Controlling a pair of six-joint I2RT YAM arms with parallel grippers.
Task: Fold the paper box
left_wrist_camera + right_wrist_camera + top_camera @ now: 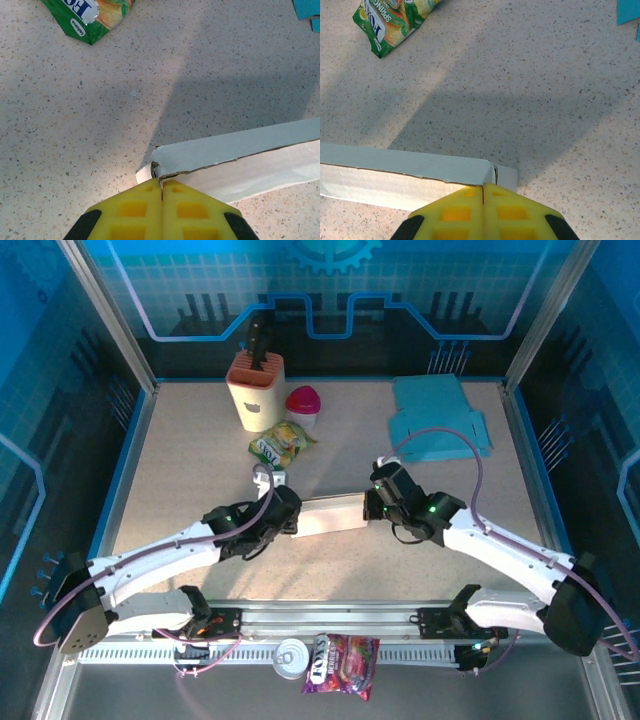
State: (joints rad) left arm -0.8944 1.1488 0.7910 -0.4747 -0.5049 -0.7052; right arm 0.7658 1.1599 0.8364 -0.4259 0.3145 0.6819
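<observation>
The speckled table (200, 470) stands inside a blue-walled cell. The box (330, 515), a long, shallow white carton, lies near the table's centre. Its long axis runs left to right, with the right end slightly farther from the arm bases. Each end meets one gripper. The left gripper (292, 516) is clenched, its tips touching the corner at the box's left end. The right gripper (374, 502) is clenched likewise at the right end. Whether either nips a flap edge cannot be told. Neither arm is nearer: the box lies between them, directly ahead of both sets of fingers. The coming move probably acts along that axis, inward from both ends. A snack bag (282, 443) lies beyond the box, well apart.
</observation>
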